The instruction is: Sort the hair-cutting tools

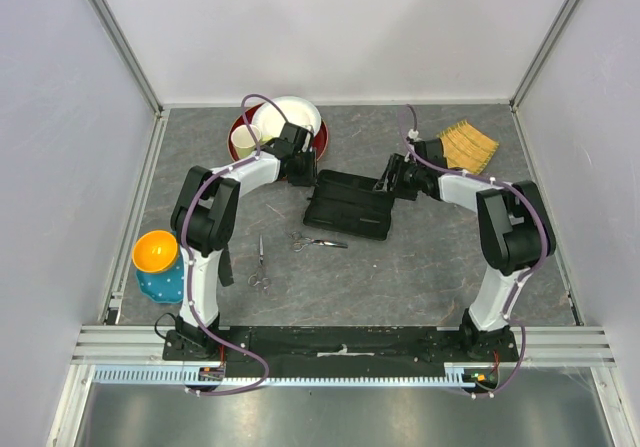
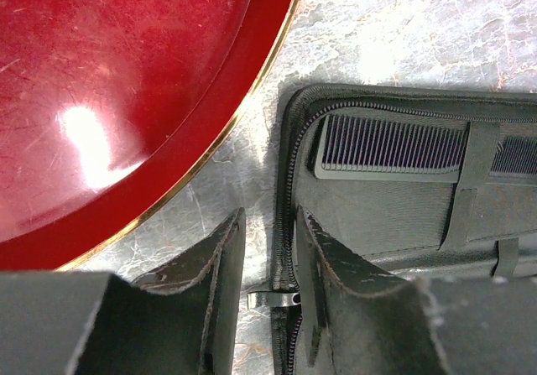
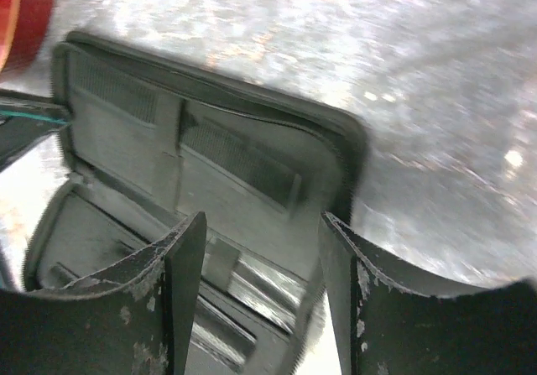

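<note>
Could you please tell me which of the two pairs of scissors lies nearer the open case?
The crosswise pair, lying just in front of the case. The other pair lies lengthwise, farther off toward the near left.

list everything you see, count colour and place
case: one, black, open, table centre
comb: one visible, black, strapped inside case
scissors: two pairs, silver, table in front of case; other pair
plate: one, red, back left
white bowl: one, white, on plate
cup: one, cream, beside white bowl
orange bowl: one, orange, left edge
blue item: one, dotted, under orange bowl
slatted mat: one, yellow, back right
left gripper: black, open, straddling case's zip edge
right gripper: black, open, above case
</note>
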You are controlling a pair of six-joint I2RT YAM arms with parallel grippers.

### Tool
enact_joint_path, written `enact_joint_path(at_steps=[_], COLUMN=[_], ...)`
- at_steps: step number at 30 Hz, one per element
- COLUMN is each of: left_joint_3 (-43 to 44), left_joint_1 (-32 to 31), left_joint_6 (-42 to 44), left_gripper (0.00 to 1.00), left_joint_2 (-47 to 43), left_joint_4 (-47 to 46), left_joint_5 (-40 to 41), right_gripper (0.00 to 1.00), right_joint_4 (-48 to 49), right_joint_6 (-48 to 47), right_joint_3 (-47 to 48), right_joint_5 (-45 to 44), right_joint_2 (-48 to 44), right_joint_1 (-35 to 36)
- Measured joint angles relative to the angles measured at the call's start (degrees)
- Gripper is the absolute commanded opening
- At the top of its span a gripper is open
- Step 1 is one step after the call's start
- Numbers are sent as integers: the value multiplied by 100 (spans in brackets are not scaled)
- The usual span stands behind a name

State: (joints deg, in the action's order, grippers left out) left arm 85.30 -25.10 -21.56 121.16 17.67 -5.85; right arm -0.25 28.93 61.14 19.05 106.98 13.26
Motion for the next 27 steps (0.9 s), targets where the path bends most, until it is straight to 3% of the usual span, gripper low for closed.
enact_joint_path(at_steps=[12,20,27], left_joint_3=[-310,-815,-1683], left_joint_1=[0,420,1213], left_joint_6=[0,-31,-280], left_gripper=[57,61,62], left_joint_2=[-649,-2312,-3630], left_joint_4=[625,1014,1257], left_joint_5=[498,925,1025], right_gripper=[64,66,62], right_joint_4=[-1711,-2127,-2151], right_joint_6=[-197,-254,-756], right_joint_3=[173,658,920], right_joint_5=[-918,-1923,-2258], right_joint_2=[-1322,-1735,-1248], right_joint_1=[83,1825,3423])
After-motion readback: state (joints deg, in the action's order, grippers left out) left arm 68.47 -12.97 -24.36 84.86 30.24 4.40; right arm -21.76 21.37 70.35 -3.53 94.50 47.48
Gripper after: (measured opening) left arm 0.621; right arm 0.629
